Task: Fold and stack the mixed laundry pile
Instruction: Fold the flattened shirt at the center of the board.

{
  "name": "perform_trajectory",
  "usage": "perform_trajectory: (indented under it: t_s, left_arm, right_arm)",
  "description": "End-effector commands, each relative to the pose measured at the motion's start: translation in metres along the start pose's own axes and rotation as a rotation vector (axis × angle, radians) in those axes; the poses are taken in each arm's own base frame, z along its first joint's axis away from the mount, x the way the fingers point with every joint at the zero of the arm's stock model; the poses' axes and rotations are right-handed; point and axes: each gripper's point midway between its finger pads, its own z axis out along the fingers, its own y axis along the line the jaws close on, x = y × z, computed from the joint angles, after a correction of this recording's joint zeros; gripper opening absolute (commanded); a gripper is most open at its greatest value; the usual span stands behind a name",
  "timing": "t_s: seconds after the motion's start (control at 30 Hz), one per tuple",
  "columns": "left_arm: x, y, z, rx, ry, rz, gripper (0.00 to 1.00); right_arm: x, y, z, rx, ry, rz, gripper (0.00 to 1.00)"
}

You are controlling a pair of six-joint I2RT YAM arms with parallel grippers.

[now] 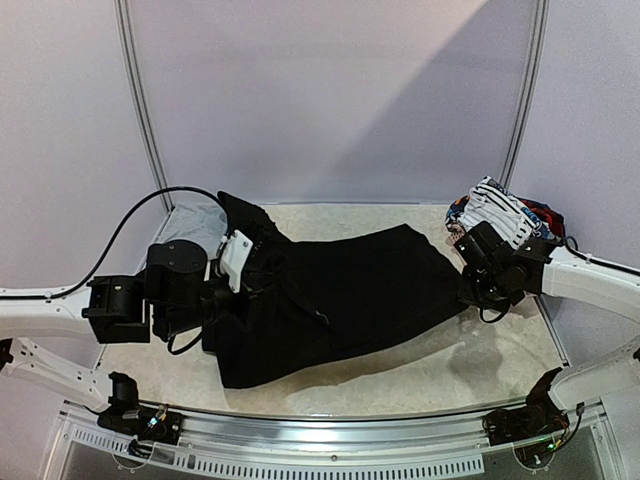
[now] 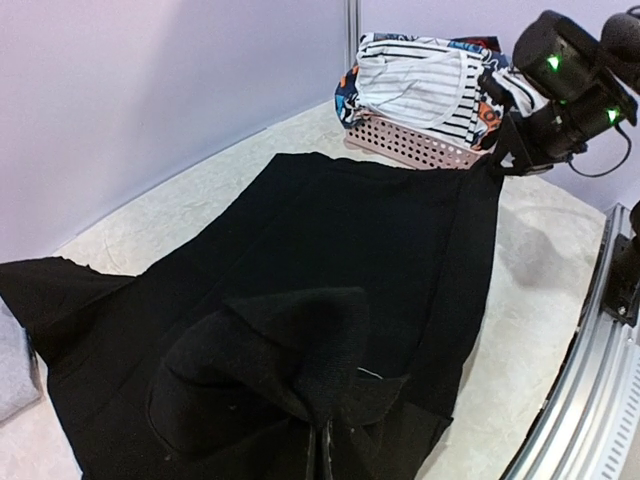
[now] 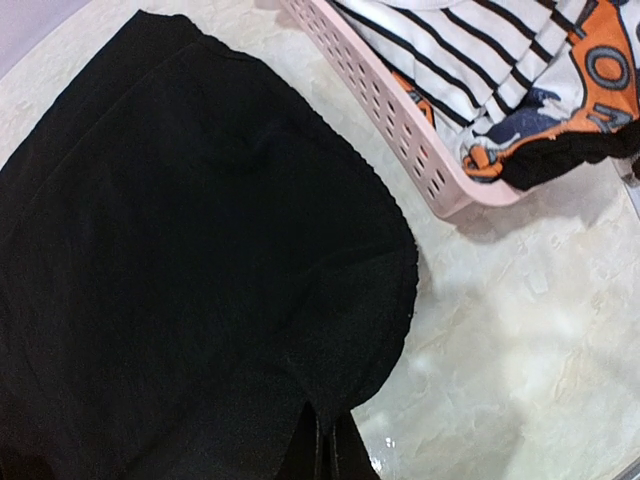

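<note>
Left fingers [image 2: 330, 462] clamp black T-shirt edge | right fingers [image 3: 343, 462] clamp hem | pink basket [image 3: 400, 120] just beside

This looks like a robot test cell in a laboratory, not a home. The marble-patterned worktop [image 1: 500, 352] is closed in by plain pale lilac walls [image 1: 330, 90] with thin metal poles [image 1: 140, 100] at the seams. An aluminium rail [image 1: 330, 428] runs along the near edge. A white left arm [image 1: 40, 312] and a white right arm [image 1: 600, 282], with black cables [image 1: 130, 213], are mounted there.
</note>
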Motion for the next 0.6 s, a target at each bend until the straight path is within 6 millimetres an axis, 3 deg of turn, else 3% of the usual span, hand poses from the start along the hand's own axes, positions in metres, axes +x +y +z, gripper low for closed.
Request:
perform_trajectory:
  t_s: [0.0,0.23,0.37,0.57]
  left_arm:
    - [-0.018,0.007,0.007,-0.038,-0.026,0.066,0.00]
    - [-0.029,0.032,0.018,-0.126,-0.027,0.108,0.00]
    - [-0.029,0.054,0.022,-0.203,-0.012,0.113,0.00]
    - [-0.025,0.069,0.032,-0.235,0.006,0.122,0.00]
  right_arm:
    - [-0.022,0.003,0.006,0.025,-0.047,0.007,0.00]
    - [-0.037,0.014,0.023,0.009,-0.025,0.037,0.00]
    - [-0.048,0.029,0.032,0.014,-0.019,0.023,0.00]
    - [-0.055,0.040,0.053,0.074,0.002,-0.004,0.00]
